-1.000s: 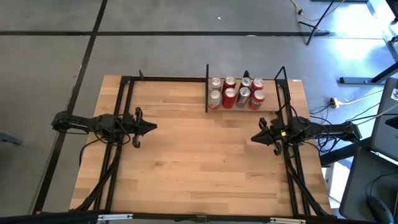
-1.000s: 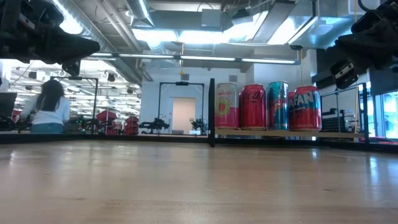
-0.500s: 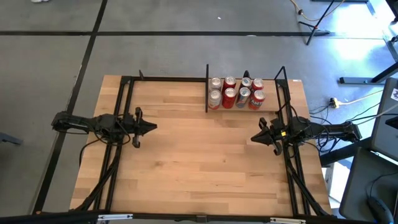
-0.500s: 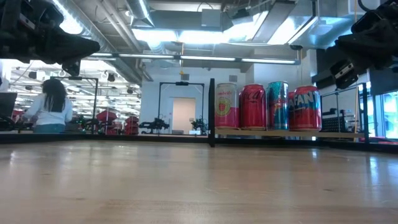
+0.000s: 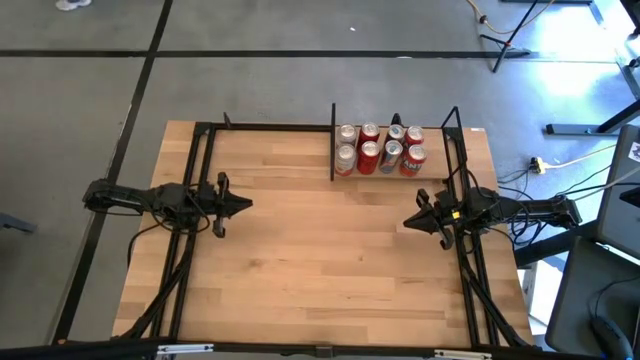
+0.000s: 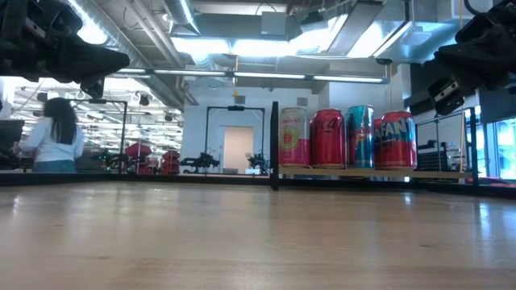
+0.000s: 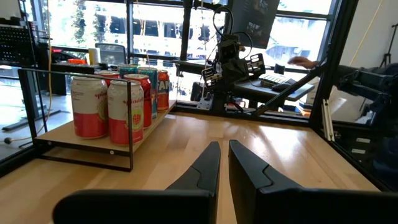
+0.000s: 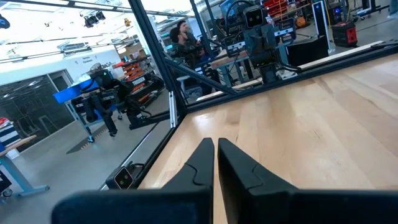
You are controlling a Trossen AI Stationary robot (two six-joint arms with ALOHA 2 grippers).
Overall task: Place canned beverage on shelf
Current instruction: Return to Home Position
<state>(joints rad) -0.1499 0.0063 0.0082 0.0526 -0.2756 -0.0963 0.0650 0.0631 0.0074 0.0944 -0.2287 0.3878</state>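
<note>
On the shelf [image 6: 371, 171], eight soda cans [image 5: 369, 153] are left unmoved, the left gripper [image 5: 247, 204] and right gripper [image 5: 408, 223] are kept clenched and empty, and the task is judged complete.

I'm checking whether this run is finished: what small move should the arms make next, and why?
Probably none beyond parking both arms. Eight cans stand on the shelf in two rows of four, no can lies on the tabletop, and the left gripper and right gripper hang shut and empty at the table's two sides, clear of the shelf.
</note>
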